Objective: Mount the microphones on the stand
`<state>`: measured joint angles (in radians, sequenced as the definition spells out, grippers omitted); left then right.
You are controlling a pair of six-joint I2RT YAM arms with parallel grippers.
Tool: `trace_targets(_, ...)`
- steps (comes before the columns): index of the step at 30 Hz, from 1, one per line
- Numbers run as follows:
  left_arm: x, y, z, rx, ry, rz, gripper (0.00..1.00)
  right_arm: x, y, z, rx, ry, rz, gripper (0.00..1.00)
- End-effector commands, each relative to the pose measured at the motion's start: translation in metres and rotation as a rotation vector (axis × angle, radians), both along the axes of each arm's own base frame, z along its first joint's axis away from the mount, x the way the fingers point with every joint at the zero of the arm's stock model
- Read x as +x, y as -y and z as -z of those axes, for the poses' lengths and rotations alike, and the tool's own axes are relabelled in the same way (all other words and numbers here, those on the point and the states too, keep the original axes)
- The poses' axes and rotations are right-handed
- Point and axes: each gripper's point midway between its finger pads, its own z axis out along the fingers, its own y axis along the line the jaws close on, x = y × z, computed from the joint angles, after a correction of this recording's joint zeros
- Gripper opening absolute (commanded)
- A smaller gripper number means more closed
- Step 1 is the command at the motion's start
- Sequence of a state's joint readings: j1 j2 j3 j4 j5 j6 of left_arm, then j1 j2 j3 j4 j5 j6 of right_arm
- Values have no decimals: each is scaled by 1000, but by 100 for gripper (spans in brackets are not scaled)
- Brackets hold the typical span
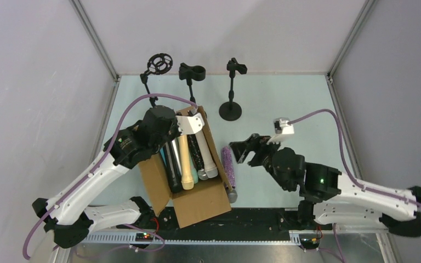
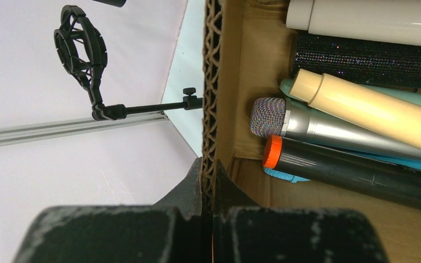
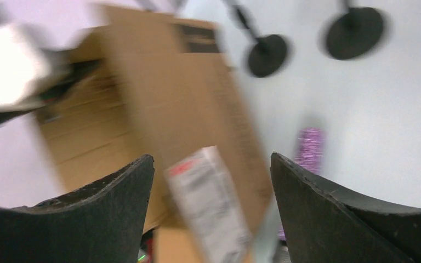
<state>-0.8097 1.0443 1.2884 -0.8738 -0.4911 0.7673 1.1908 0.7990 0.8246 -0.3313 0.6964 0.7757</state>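
Right end effector (image 3: 212,160) hangs spread wide and holding nothing, high above the table and still short of the glittery purple microphone (image 1: 228,164), which lies flat on the tabletop (image 1: 285,98) along the right side of the cardboard box (image 1: 200,211); its wrist view is smeared, so the fingers perhaps will not straddle the barrel squarely, and a skewed pinch could roll the round body away or wedge it against the cardboard. Other microphones, among them the cream microphone (image 1: 185,164) and the black microphone with orange tip (image 2: 356,170), lie packed side by side inside the box; the left end effector (image 2: 208,183) is clenched on the box's corrugated far wall, so a careless tug there could tilt the box and spill them. Three stands (image 1: 231,87) rise well apart at the far edge, none yet loaded; one could tip if a microphone is pressed into its clip off-axis.
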Motion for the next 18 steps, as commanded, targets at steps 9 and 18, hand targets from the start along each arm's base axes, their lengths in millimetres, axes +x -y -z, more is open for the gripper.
trace_targets(9, 6, 2, -27, -65, 86, -22, 0, -92, -145, -72, -200, 293, -385, 73)
trace_targets(18, 6, 1, -30, -69, 92, -26, 0, -62, -199, 29, -321, 116, -438, 72)
